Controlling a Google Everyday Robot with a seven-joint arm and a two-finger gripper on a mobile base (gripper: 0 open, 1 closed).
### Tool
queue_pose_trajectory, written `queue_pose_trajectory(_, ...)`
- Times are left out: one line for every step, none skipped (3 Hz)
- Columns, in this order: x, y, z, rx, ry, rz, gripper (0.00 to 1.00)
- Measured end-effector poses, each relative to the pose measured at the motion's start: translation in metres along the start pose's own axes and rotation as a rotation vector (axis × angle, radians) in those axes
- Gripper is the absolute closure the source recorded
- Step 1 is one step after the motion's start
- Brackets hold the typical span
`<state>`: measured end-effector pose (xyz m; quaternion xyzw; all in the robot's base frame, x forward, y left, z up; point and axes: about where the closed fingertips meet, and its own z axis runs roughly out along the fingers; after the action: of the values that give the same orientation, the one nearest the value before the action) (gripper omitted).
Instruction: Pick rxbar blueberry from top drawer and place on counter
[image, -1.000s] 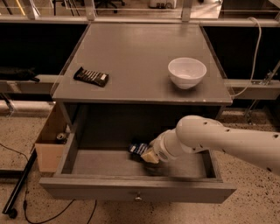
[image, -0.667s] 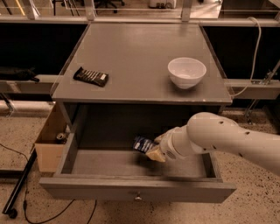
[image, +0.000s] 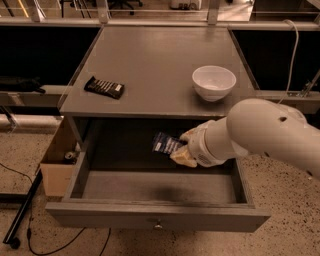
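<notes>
Risen since a second ago, your hand pinches the rxbar blueberry above the open top drawer floor, just under the worktop front edge. Pull back clear of that edge before lifting. Counted: one rxbar blueberry, one drawer; on the worktop, one black-brown bar and one white bowl

**Q:** What lies on the counter?
**A:** A bowl at front right and a snack bar at front left, well apart.
**Q:** And below?
**A:** The top drawer stands out in front. My gripper is over its back right, clasping the rxbar blueberry, which juts out to the left. A cardboard box stands on the floor to the left.
</notes>
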<state>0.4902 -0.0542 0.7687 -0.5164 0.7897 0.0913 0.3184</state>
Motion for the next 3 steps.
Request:
queue_pose_trajectory(-0.041,-0.011,-0.035,0.056,0.023,-0.079,1.0)
queue_pose_trajectory(-0.082,-0.027,-0.06,0.093,0.052,-0.138,1.0)
queue_pose_trajectory(-0.138,-0.055,-0.066,0.112,0.059,-0.182,1.0)
